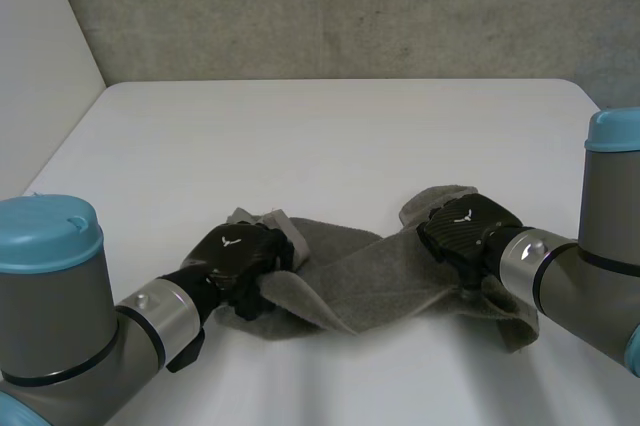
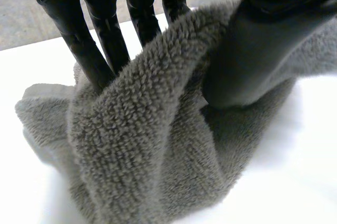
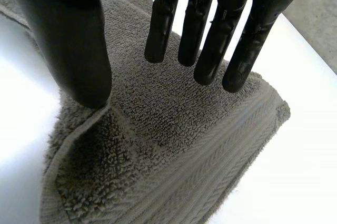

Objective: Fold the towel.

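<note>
Grey towel lay rumpled across the near part of the white counter, stretched between the two hands.

Left hand sat at the towel's left end. In the left wrist view its fingers stood behind a raised fold of pile and the thumb pressed in from the other side, so the fold was pinched between them. The cloth was bunched up under the palm, and the rest spilled down onto the counter.

Right hand sat palm down at the towel's right end, near a corner. In the right wrist view its fingers were straight and spread a little, tips at the pile. The thumb was planted beside the towel's edge, where a small ridge rose. Nothing was gripped, and the cloth lay flat beneath the hand. The banded hem and corner lay just past the fingertips. A bit of towel showed beyond the hand in the head view.
</note>
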Tool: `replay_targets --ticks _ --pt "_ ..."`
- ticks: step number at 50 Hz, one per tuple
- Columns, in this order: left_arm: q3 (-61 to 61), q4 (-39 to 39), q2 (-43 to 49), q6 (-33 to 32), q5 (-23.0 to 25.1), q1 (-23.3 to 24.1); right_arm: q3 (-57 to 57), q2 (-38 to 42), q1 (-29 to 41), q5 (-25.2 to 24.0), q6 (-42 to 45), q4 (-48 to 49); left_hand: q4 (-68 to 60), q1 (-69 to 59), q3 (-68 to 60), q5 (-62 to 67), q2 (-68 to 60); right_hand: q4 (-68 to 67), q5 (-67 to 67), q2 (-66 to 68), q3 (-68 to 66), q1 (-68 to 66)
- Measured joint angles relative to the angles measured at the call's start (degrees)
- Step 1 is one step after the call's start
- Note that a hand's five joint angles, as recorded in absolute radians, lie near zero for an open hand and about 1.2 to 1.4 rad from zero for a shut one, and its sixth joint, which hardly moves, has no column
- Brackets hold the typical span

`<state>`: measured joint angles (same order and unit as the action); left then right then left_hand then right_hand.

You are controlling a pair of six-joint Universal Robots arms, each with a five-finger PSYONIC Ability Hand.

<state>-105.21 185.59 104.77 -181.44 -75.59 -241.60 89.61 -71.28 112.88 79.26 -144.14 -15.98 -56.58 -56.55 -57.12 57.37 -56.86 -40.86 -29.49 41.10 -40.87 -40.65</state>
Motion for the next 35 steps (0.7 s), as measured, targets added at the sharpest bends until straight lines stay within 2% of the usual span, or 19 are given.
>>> replay_targets --ticks 6,13,15,19,24,30,35 --pt "-0.51 -0.09 -2.13 -0.18 0.87 -0.02 2.38 -1.36 -1.82 -0.11 -1.99 1.25 8.58 8.94 9.44 -10.04 9.36 1.53 1.57 -0.95 1.26 1.36" --pt "-2.34 0.95 -3.45 -1.14 1.16 -0.74 7.08 -3.93 -4.82 -0.33 -2.08 2.9 30.71 30.95 31.93 -32.69 31.02 3.34 3.51 -2.41 3.13 3.2" --pt "-2.5 1.32 -3.42 -1.66 1.31 -0.85 8.68 -5.32 -5.39 -0.34 -1.98 3.58 33.78 33.83 34.8 -36.12 32.98 3.4 3.77 -2.69 3.41 3.48" --pt "-2.3 1.86 -3.3 -2.8 1.56 -0.96 12.06 -9.07 -6.82 -0.43 -1.85 5.1 34.13 34.21 35.5 -37.11 33.75 6.97 7.14 -6.44 6.87 6.85" --pt "-1.4 2.45 -3.02 -4.37 2.02 -1.02 17.13 -15.0 -9.23 -1.22 -1.96 6.77 34.13 34.28 35.53 -37.13 34.02 22.06 22.54 -22.2 21.85 21.09" --pt "0.4 2.26 -1.55 -6.64 5.48 -1.22 23.74 -20.31 -12.57 -4.16 -2.15 7.5 34.13 34.29 35.52 -37.04 34.02 23.68 24.13 -23.3 23.25 22.82" --pt "0.73 1.96 0.36 -9.7 8.23 -1.46 29.31 -21.55 -15.45 -7.2 -1.63 9.47 34.12 34.28 35.52 -37.06 34.02 23.68 24.13 -23.29 23.25 22.82"
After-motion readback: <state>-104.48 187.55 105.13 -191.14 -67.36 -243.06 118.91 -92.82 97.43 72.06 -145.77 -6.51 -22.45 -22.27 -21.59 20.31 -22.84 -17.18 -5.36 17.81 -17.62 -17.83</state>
